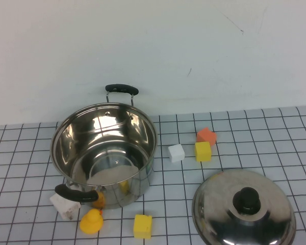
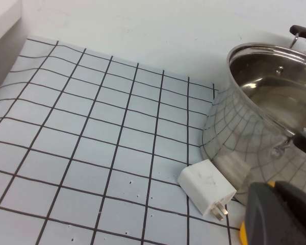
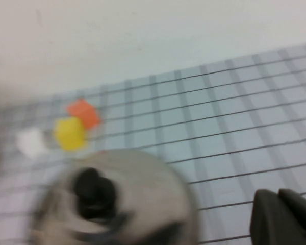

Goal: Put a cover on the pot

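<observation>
The pot is a large shiny steel pot with two black loop handles, standing open at the table's left centre. The domed steel lid with its black knob lies on the table at the front right, apart from the pot. Neither arm shows in the high view. In the left wrist view my left gripper is shut and empty, close to the pot's wall. In the right wrist view my right gripper is shut and empty, beside the blurred lid.
A white charger plug, also in the left wrist view, a yellow duck and a yellow block lie by the pot's front. A white block, a yellow block and an orange block lie between pot and lid.
</observation>
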### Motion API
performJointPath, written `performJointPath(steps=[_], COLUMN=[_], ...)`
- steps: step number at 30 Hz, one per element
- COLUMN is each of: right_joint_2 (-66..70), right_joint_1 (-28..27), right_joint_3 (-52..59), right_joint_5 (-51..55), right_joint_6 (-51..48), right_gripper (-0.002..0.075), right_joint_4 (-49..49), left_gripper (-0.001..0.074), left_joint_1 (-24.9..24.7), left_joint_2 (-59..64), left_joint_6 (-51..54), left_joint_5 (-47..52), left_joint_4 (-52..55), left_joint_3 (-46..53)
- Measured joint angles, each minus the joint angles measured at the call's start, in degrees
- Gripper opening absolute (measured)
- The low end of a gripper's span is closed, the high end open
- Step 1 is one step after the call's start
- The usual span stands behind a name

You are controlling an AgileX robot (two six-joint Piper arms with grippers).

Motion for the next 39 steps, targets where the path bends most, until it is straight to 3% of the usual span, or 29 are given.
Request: performJointPath(steps=[7, 9, 17, 24, 30, 34, 37, 39], right_joint_2=[0.0, 0.0, 0.0, 1.5, 18.2, 30.3, 37.7, 40.6], right_joint_1=[0.0, 0.0, 0.0, 0.0, 0.0, 0.0, 2.0, 5.5], right_joint_3=[0.3, 0.3, 0.3, -5.3, -18.4, -24.4, -28.1, -29.4], right_joint_5=[0.0, 0.0, -2.0, 0.7, 7.2, 13.2, 12.4, 7.7], right_joint_6=[5.4, 5.6, -7.1, -29.1, -46.8, -57.2, -59.0, -53.5], right_gripper=[-0.0002, -0.0002, -0.0002, -0.0002, -0.0002, -0.0002, -0.0002, -0.0002], right_joint_4=[34.7, 39.1, 39.2, 40.0, 41.4, 47.6, 47.5, 41.6], left_gripper=[-0.0003, -0.0003, -0.0003, -0.0003, -0.0003, -0.0003, -0.0003, -0.0003], left_joint_1=[0.0, 0.0, 0.0, 0.0, 0.0, 0.0, 0.0, 0.0], left_joint_2=[0.0, 0.0, 0.0, 0.0, 0.0, 0.0, 0.0, 0.0], left_joint_6=[0.0, 0.0, 0.0, 0.0, 0.0, 0.0, 0.0, 0.1], left_joint_5=[0.0, 0.0, 0.0, 0.0, 0.0, 0.0, 0.0, 0.0], left_joint_4=[0.0, 0.0, 0.0, 0.0, 0.0, 0.0, 0.0, 0.0], left_joint_3=[0.0, 0.0, 0.0, 0.0, 0.0, 0.0, 0.0, 0.0])
